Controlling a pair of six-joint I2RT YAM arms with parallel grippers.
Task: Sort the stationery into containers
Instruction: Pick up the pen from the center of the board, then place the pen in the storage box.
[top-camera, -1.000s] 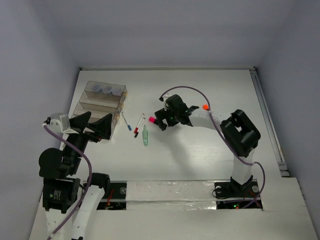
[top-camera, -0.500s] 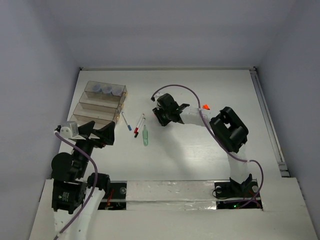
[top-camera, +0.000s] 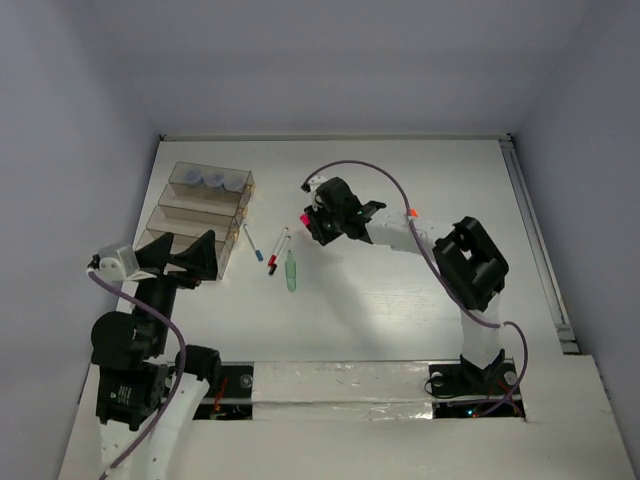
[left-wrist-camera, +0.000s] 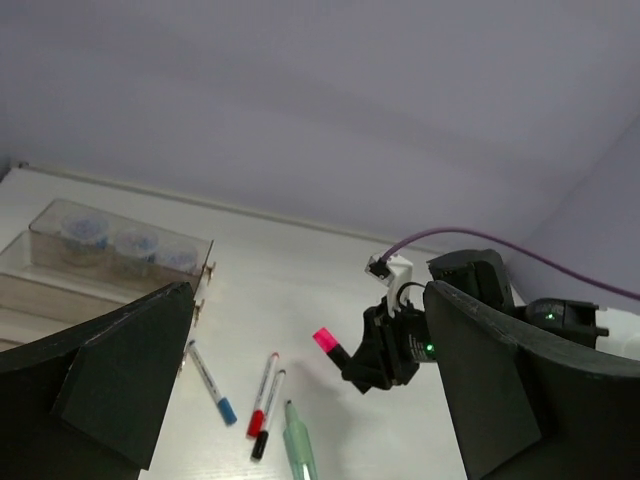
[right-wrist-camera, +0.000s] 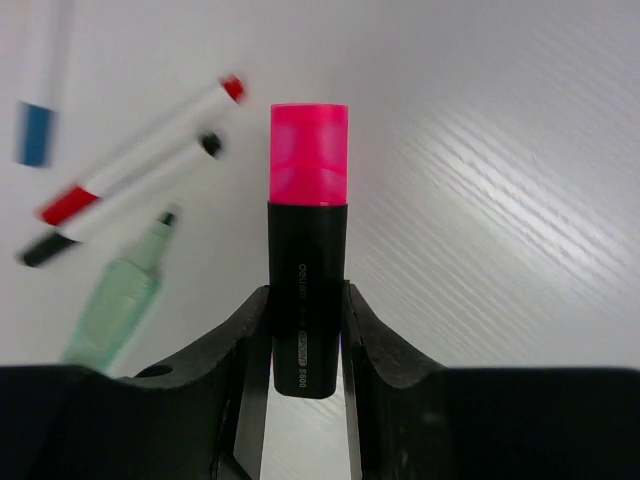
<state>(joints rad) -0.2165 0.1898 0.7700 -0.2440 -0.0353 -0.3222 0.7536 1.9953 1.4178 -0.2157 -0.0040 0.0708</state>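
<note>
My right gripper (top-camera: 316, 226) is shut on a black-bodied highlighter with a pink cap (right-wrist-camera: 308, 250), which sticks out forward between the jaws (right-wrist-camera: 305, 305) above the table. The left wrist view shows this pink highlighter (left-wrist-camera: 327, 341) raised in the right gripper (left-wrist-camera: 385, 352). On the table to its left lie a blue-capped pen (top-camera: 253, 243), a red-capped pen (top-camera: 282, 243), a black-capped pen (left-wrist-camera: 267, 415) and a pale green marker (top-camera: 291, 272). The clear containers (top-camera: 196, 212) stand at the left, with three grey-blue pots (top-camera: 212, 180) in the back bin. My left gripper (top-camera: 190, 255) hovers open by the bins' near end.
An orange tip (top-camera: 411, 213) shows beside the right arm's forearm. The purple cable (top-camera: 370, 178) loops over the right wrist. White walls close the table at the back and the left. A rail (top-camera: 530, 230) runs along the right edge.
My right gripper has shut on the pink highlighter and carried it up and towards the back. The left arm swayed right and returned, still open.
</note>
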